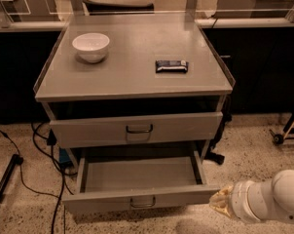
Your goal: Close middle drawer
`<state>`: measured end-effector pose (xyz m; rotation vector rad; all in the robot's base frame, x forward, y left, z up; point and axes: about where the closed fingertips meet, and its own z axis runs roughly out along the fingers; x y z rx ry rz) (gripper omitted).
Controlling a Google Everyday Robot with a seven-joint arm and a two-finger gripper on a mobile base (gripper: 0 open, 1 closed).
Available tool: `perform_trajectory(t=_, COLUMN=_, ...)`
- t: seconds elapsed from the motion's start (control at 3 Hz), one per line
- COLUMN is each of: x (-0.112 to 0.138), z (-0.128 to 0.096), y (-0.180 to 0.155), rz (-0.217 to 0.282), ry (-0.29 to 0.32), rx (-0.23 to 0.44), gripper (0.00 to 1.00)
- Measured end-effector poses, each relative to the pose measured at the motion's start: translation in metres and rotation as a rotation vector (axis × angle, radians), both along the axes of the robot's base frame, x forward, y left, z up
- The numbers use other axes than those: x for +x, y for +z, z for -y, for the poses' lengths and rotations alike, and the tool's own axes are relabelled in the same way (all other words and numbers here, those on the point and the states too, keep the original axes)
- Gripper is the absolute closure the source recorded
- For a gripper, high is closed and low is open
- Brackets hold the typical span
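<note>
Centrally, a grey cabinet (132,96) fills most of the view, its flat tabletop (132,74) towards 12 o'clock. The middle drawer (103,199) sits at 6 o'clock, pulled far out so its bare grey inside faces up; a small dark wire handle (143,202) is fixed at the middle of its low front panel. Above it, the taller-fronted top drawer (98,130) stands slightly out from the frame. A white robot arm (268,206) comes in at 4 o'clock, and its yellowish pincer (219,202) hangs just beside the middle drawer's right front corner; it is shut. On the tabletop, a white bowl (91,47) rests at 10 o'clock and a dark wrapped bar (171,66) lies at 2 o'clock, well apart.
</note>
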<state>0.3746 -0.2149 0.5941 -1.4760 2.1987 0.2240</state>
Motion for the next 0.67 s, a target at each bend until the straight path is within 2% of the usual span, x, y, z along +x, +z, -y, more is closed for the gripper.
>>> perform_trajectory(t=0.33, x=0.001, z=-0.002, y=-0.067, rz=-0.045, ry=0.01, rx=0.088, gripper=1.0)
perform_trajectory(t=0.67, x=-0.008, z=-0.011, y=-0.099, rz=-0.094, ry=0.015, rx=0.134, gripper=1.0)
